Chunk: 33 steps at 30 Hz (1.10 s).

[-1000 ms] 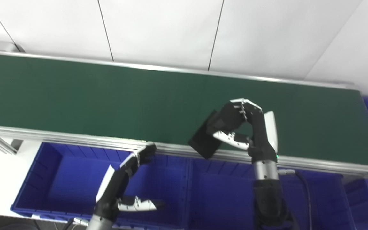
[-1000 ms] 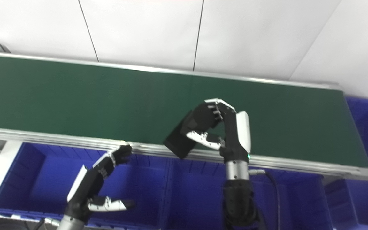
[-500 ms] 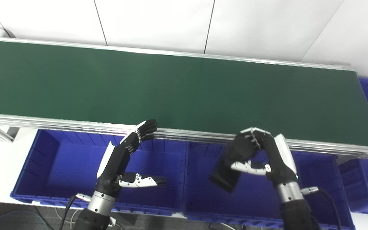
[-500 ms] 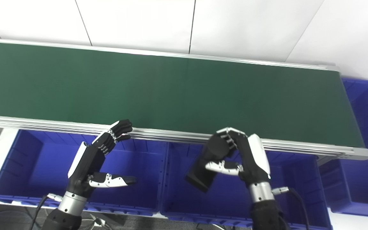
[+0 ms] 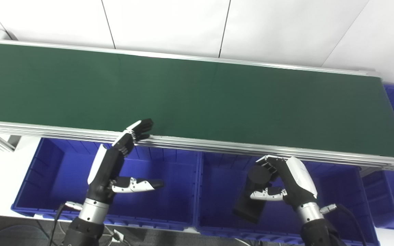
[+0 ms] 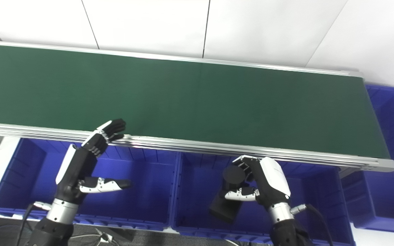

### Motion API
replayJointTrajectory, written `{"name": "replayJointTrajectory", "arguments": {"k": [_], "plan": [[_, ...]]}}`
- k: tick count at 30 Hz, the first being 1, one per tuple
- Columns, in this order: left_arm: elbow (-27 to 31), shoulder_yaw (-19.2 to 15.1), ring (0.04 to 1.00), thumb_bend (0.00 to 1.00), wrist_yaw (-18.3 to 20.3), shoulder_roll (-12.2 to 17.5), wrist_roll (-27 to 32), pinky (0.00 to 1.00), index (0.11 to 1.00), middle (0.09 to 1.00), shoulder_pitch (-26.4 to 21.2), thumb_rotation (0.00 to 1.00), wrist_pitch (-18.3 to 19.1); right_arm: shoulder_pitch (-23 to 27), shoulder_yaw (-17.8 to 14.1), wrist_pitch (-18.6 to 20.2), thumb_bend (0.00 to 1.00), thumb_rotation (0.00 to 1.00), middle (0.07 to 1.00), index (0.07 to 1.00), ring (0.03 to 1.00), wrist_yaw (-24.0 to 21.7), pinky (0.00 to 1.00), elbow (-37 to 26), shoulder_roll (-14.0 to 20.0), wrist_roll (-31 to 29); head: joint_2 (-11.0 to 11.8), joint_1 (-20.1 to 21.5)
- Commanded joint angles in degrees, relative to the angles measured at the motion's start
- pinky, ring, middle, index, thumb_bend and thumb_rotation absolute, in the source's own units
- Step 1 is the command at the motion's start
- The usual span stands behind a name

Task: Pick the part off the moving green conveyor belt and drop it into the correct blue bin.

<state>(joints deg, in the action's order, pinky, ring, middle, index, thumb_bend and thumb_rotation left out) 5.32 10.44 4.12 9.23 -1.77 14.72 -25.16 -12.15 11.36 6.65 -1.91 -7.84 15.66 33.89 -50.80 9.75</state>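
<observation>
The right hand (image 5: 279, 182), fingers clamped on the black part (image 5: 251, 200), holds it inside the middle bin (image 5: 214, 218) below the belt (image 5: 183, 92), so letting go comes next; the left hand (image 5: 115, 164) waits with fingers spread, empty.

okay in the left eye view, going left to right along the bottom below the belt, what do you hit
Left blue bin → left hand, open → black part → right hand gripping it over the middle blue bin → far-right bin.
</observation>
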Motion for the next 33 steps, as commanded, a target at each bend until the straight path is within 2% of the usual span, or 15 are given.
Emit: {"name": "replayJointTrajectory", "arguments": {"k": [1, 2, 3, 4, 6, 8, 13, 19, 25, 28, 31, 33], "plan": [[0.48, 0.14, 0.854, 0.85, 0.87, -0.56, 0.55, 0.81, 0.853, 0.862, -0.15, 0.26, -1.62, 1.26, -0.69, 0.35, 0.61, 0.11, 0.670, 0.669, 0.637, 0.10, 0.55, -0.30, -0.62, -0.70, 0.18, 0.29], [0.33, 0.23, 0.854, 0.84, 1.09, -0.65, 0.89, 0.81, 0.849, 0.861, -0.09, 0.24, -1.66, 1.36, -0.73, 0.31, 0.66, 0.13, 0.722, 0.758, 0.669, 0.10, 0.57, -0.04, -0.78, -1.17, 0.13, 0.36], [0.15, 0.32, 0.854, 0.84, 1.41, -0.79, 1.62, 0.81, 0.849, 0.861, -0.02, 0.24, -1.68, 1.43, -0.70, -0.01, 0.66, 0.13, 0.727, 0.767, 0.672, 0.28, 0.57, 0.29, -0.91, -1.45, 0.22, 0.54], [0.01, 0.45, 0.851, 0.84, 1.78, -0.90, 2.07, 0.81, 0.845, 0.858, 0.03, 0.23, -1.66, 1.48, -0.65, -0.90, 0.68, 0.17, 0.772, 0.799, 0.720, 0.71, 0.61, 0.83, -1.00, -1.73, 0.23, 0.54], [-0.21, 0.55, 0.854, 0.83, 2.29, -1.24, 2.55, 0.82, 0.847, 0.861, 0.11, 0.22, -1.64, 1.61, -0.38, -2.30, 0.69, 0.19, 0.816, 0.827, 0.769, 1.56, 0.66, 1.76, -1.09, -1.70, 0.19, 0.64], [-0.24, 0.57, 0.850, 0.83, 2.52, -1.62, 2.31, 0.81, 0.843, 0.857, 0.18, 0.22, -1.66, 1.66, -0.11, -2.78, 0.70, 0.27, 0.882, 0.862, 0.848, 2.08, 0.74, 2.29, -1.33, -1.64, 0.33, 0.77], [-0.31, 0.25, 0.849, 0.83, 3.29, -2.01, 2.46, 0.80, 0.845, 0.858, 0.37, 0.23, -1.73, 1.37, 0.24, -3.16, 0.73, 0.37, 0.931, 0.903, 0.891, 3.24, 0.78, 2.48, -1.88, -1.63, 0.52, 1.05], [-0.13, -0.07, 0.852, 0.83, 3.79, -1.84, 2.09, 0.80, 0.853, 0.864, 0.74, 0.25, -1.72, -0.05, 0.21, -5.03, 0.76, 0.41, 0.946, 0.915, 0.920, 5.15, 0.85, 1.59, -2.07, -2.13, 0.70, 1.32], [0.18, -0.12, 0.852, 0.84, 4.06, -1.79, 2.14, 0.81, 0.853, 0.862, 1.03, 0.26, -1.72, -2.00, -0.57, -7.47, 0.75, 0.47, 0.945, 0.932, 0.903, 7.55, 0.79, 0.22, -3.25, -3.69, 0.76, 1.33], [0.22, -0.05, 0.851, 0.84, 3.99, -1.74, 1.63, 0.81, 0.852, 0.861, 1.11, 0.28, -1.71, -2.94, -1.49, -9.85, 0.74, 0.49, 0.944, 0.938, 0.897, 9.42, 0.78, 0.09, -4.26, -4.98, 1.11, 1.29], [0.14, -0.04, 0.850, 0.84, 4.11, -1.91, 2.01, 0.81, 0.850, 0.860, 1.10, 0.26, -1.71, -3.64, -2.86, -13.15, 0.71, 0.55, 0.945, 0.940, 0.900, 10.85, 0.81, 0.31, -5.61, -8.09, 1.25, 1.13], [0.11, -0.02, 0.853, 0.84, 4.26, -2.06, 2.38, 0.81, 0.849, 0.860, 1.10, 0.26, -1.69, -3.95, -3.69, -15.68, 0.71, 0.58, 0.938, 0.939, 0.879, 10.88, 0.78, 0.45, -6.57, -11.52, 1.82, 0.56]]}}
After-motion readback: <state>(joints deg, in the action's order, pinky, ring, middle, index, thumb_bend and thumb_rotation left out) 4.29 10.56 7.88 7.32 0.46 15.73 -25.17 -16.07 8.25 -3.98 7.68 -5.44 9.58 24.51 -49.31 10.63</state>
